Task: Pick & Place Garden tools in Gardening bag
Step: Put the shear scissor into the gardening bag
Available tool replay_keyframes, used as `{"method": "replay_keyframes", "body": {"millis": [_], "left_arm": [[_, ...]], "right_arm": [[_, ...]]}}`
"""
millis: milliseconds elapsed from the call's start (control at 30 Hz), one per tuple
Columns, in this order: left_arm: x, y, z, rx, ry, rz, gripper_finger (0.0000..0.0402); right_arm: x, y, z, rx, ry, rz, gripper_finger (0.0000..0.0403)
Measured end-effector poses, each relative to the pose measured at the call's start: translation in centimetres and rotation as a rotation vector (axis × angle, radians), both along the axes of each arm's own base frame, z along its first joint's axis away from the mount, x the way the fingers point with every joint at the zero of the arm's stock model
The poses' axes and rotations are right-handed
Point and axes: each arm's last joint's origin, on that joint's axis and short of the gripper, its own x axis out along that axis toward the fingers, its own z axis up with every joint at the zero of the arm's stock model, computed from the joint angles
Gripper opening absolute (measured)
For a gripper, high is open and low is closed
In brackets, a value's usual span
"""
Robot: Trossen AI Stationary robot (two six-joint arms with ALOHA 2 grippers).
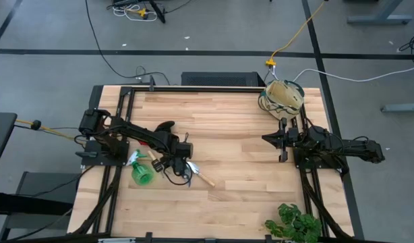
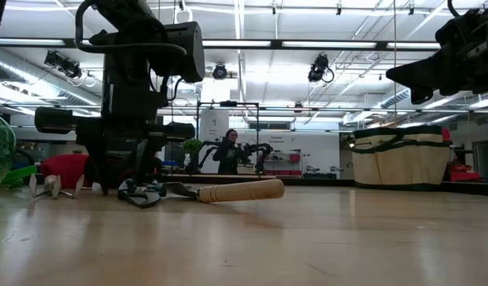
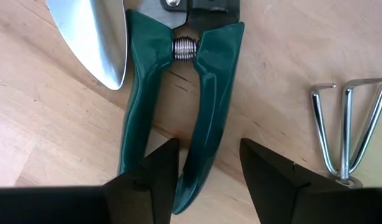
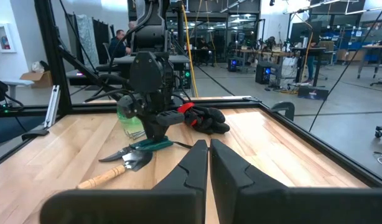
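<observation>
My left gripper (image 3: 206, 149) is open and points down over the green-handled pruning shears (image 3: 178, 93), which lie flat on the table. Its fingers stand on either side of one handle's free end (image 3: 192, 174), and I see no touch. In the high view the gripper (image 1: 182, 169) is at the table's left middle. The silver trowel (image 3: 91, 37) with its wooden handle (image 2: 236, 191) and the mini rake's tines (image 3: 346, 124) lie beside the shears. The green spray bottle (image 1: 141, 172) and the glove (image 4: 203, 118) are close by. The beige bag (image 1: 284, 94) stands at the far right. My right gripper (image 4: 208, 162) is shut and empty in front of the bag.
A leafy green plant (image 1: 298, 223) sits at the table's near right corner. Bare wood (image 1: 241, 155) lies between the tools and the bag. People show in the room beyond the table.
</observation>
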Motion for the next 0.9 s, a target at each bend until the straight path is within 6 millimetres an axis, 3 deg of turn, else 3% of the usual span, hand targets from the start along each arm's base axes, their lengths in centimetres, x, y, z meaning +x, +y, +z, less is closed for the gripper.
{"method": "replay_keyframes", "body": {"millis": [200,600,900], "left_arm": [[-0.02,-0.01,-0.01,-0.001,0.002,0.0,0.0163],[-0.07,-0.03,-0.03,-0.009,0.008,0.002,0.0061],[-0.22,-0.07,-0.04,-0.03,0.025,-0.001,0.0061]], "right_arm": [[0.0,0.0,-0.01,0.0,0.0,0.0,0.0021],[0.0,0.0,0.0,0.0,0.0,0.0,0.0021],[0.0,0.0,-0.01,0.0,0.0,0.0,0.0021]]}}
